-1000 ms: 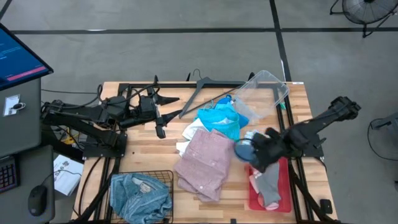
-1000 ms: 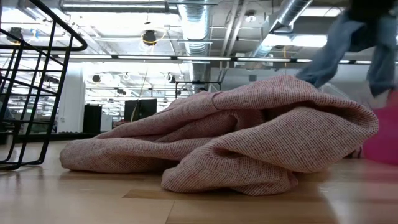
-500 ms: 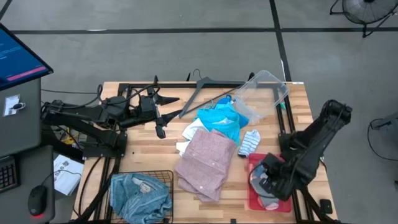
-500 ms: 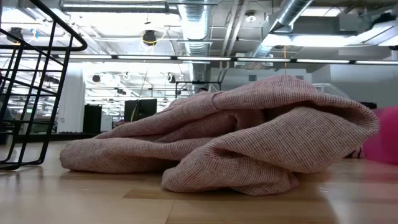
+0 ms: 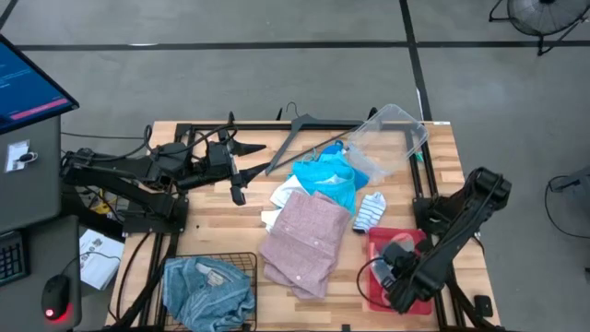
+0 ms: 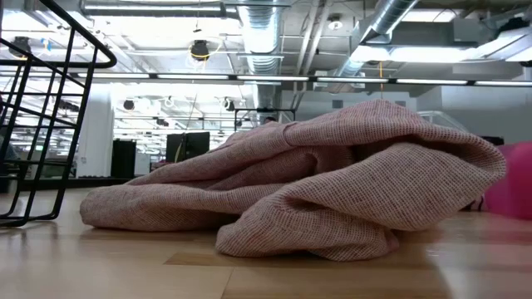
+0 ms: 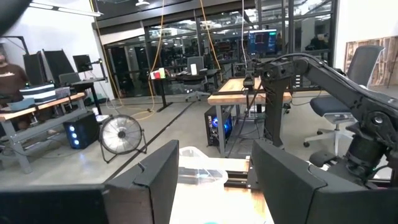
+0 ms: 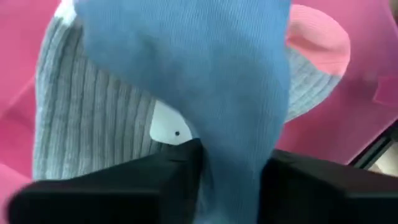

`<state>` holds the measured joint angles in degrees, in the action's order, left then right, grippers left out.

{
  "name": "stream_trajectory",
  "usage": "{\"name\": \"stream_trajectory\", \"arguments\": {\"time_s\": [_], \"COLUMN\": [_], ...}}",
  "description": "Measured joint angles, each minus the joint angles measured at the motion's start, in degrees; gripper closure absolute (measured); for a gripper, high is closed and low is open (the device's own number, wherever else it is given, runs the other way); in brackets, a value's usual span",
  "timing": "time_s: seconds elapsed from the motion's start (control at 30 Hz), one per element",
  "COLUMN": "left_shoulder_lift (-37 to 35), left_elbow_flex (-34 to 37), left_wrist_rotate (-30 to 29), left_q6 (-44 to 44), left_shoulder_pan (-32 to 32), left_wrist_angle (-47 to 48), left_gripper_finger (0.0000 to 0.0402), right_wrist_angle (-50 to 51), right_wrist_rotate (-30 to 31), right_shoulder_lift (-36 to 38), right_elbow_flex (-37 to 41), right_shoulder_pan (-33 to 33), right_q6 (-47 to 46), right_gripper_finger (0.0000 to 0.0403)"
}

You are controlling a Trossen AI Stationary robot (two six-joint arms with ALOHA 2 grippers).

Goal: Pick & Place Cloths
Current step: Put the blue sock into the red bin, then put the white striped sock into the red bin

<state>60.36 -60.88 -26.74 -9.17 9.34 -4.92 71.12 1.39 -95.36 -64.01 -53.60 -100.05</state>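
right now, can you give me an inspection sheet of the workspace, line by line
surface: wooden table, much of it covered with fabric
job's things: denim in the wire basket; pink garment mid-table; turquoise cloth behind it; white cloth edge under the pink; striped sock beside the red tray; blue sock over a grey ribbed sock in the tray
clutter: grey hanger, clear plastic bin
grippers: left gripper open, idle at the table's back left; right gripper over the red tray, opening to let go of the blue sock
cables: bundle at the left arm's base
surroundings: monitor, floor fan
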Motion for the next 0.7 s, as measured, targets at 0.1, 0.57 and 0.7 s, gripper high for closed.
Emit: {"name": "stream_trajectory", "arguments": {"time_s": [0.1,0.57,0.7], "left_shoulder_lift": [0.0,0.0,0.0], "left_elbow_flex": [0.0,0.0,0.0], "left_wrist_rotate": [0.0,0.0,0.0], "left_q6": [0.0,0.0,0.0], "left_shoulder_pan": [0.0,0.0,0.0], "left_wrist_angle": [0.0,0.1,0.2], "left_gripper_finger": [0.0215,0.0215,0.0215], "right_wrist_angle": [-0.6,4.6,9.8], "right_wrist_rotate": [0.0,9.6,13.6], "right_shoulder_lift": [0.1,17.5,19.4], "right_elbow_flex": [0.0,0.0,0.0], "right_shoulder_pan": [0.4,12.6,21.4], "right_q6": [2.4,12.6,10.5], "right_gripper_finger": [0.0249,0.0103,0.0103]}}
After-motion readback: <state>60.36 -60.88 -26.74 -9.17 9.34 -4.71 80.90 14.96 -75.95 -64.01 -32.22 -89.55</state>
